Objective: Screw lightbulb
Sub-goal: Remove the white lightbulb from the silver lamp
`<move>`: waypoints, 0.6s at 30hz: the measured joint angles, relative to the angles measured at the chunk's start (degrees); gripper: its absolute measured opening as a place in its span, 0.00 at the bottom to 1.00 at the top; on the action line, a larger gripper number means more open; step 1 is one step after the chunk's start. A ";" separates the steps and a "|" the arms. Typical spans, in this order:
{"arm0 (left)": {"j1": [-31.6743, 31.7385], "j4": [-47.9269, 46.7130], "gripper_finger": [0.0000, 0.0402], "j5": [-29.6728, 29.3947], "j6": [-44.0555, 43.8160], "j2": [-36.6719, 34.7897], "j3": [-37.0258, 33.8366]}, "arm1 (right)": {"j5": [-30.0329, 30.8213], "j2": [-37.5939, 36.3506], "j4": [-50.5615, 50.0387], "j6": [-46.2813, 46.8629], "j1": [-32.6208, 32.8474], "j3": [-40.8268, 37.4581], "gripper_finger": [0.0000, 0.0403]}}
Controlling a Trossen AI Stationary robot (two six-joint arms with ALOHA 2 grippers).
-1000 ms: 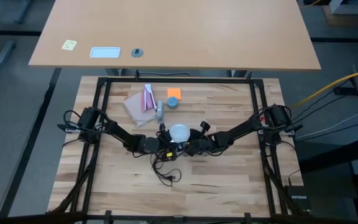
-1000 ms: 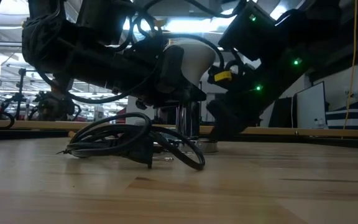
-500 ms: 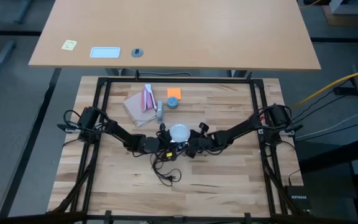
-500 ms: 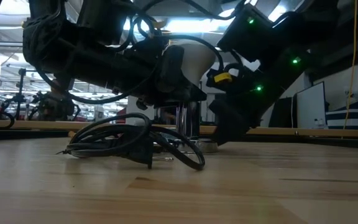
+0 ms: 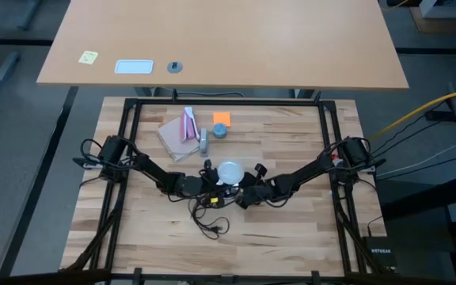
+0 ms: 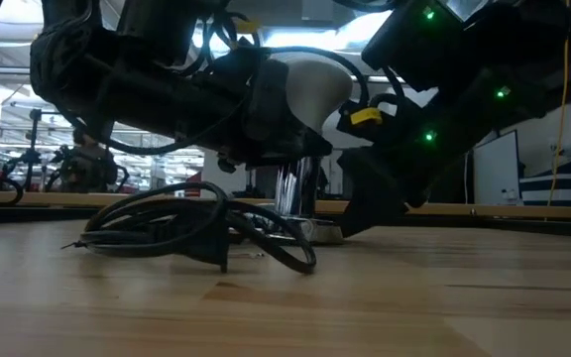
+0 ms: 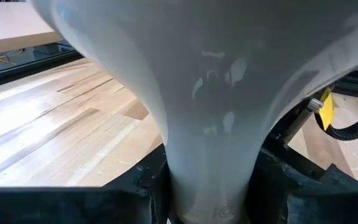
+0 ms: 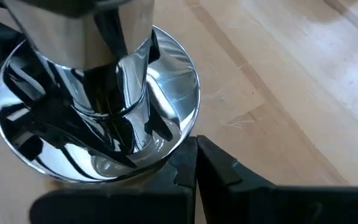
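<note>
Lightbulb (image 5: 229, 170) is standing upright at table centre, its neck being gripped by the left gripper (image 7: 207, 186), screw base meeting the chrome socket (image 8: 98, 106). Right gripper (image 8: 194, 165), clenched with nothing between its fingers, is pressing beside the socket's flange. Threading seems under way; next turn needs the socket kept from spinning.

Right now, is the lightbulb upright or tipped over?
Upright: the lightbulb has its globe on top and neck pointing down, in the left gripper.
</note>
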 joint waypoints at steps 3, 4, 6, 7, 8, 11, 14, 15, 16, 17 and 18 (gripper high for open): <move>0.00 0.04 0.36 -0.18 -0.16 -0.04 -0.01 | -0.24 0.21 0.87 0.02 0.07 0.22 0.02; 0.00 0.07 0.36 -0.30 -0.21 -0.03 -0.01 | -0.34 0.22 0.73 0.00 0.07 0.42 0.02; 0.00 0.11 0.36 -0.87 -0.25 -0.04 0.00 | -0.62 0.30 0.69 -0.02 0.07 0.73 0.02; 0.00 0.11 0.36 -1.14 -0.26 -0.04 0.04 | -0.71 0.30 0.63 0.01 0.07 0.77 0.02; 0.00 0.15 0.36 -1.30 -0.26 -0.04 0.04 | -0.72 0.30 0.56 0.21 0.09 0.79 0.02; 0.02 0.13 0.36 -1.46 -0.20 -0.04 0.04 | -0.95 0.36 0.50 0.85 0.09 0.89 0.02; 0.07 0.13 0.36 -1.67 -0.15 -0.04 0.04 | -1.10 0.41 0.50 1.12 0.09 0.98 0.02; 0.07 0.15 0.36 -1.77 -0.15 -0.04 0.04 | -1.22 0.41 0.50 1.28 0.09 0.98 0.02; 0.09 0.15 0.36 -1.83 -0.13 -0.04 0.04 | -1.28 0.41 0.52 1.45 0.09 1.01 0.02; 0.11 0.17 0.36 -1.97 -0.11 -0.04 0.06 | -1.32 0.41 0.50 1.87 0.09 1.01 0.02; 0.11 0.17 0.36 -2.18 -0.11 -0.04 0.06 | -1.37 0.41 0.53 2.28 0.12 1.03 0.02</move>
